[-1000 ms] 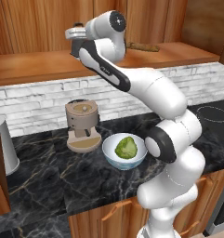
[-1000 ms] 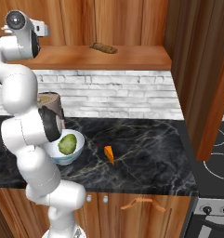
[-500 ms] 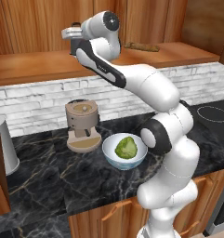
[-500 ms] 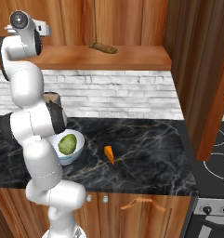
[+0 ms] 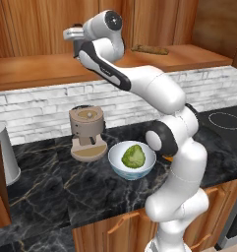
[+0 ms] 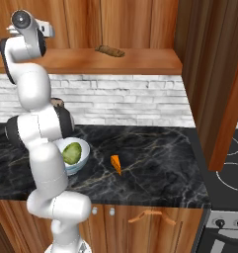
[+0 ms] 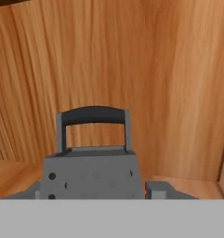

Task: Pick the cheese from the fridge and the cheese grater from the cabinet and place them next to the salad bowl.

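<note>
Step in hand, by my read: fetching the grater [image 7: 90,173] from the cabinet [image 5: 36,69]; cheese [image 6: 116,163] already lies on the counter [image 6: 155,168] just right of the bowl [image 5: 117,168], w/ a small gap, so that half looks done. Gripper [image 5: 71,35] is up at shelf height, pointed into the cabinet. In hand view the grater stands upright dead ahead of the tool, close, centred, loop handle on top; one grey fingertip [image 7: 161,189] shows low right beside the grater body, the other shows low left. Jaws look spread about as wide as the grater, nothing held as far as I can see, but can't tell contact for sure. Next move, I'd say: ease fwd a bit more, close on the body or under the handle, lift clear of the shelf, then swing down to the bowl. Risk: tipping the tapered grater if the pinch lands off-centre. Farther back, behind the grater: cabinet's wood back panel [image 7: 132,60].
</note>
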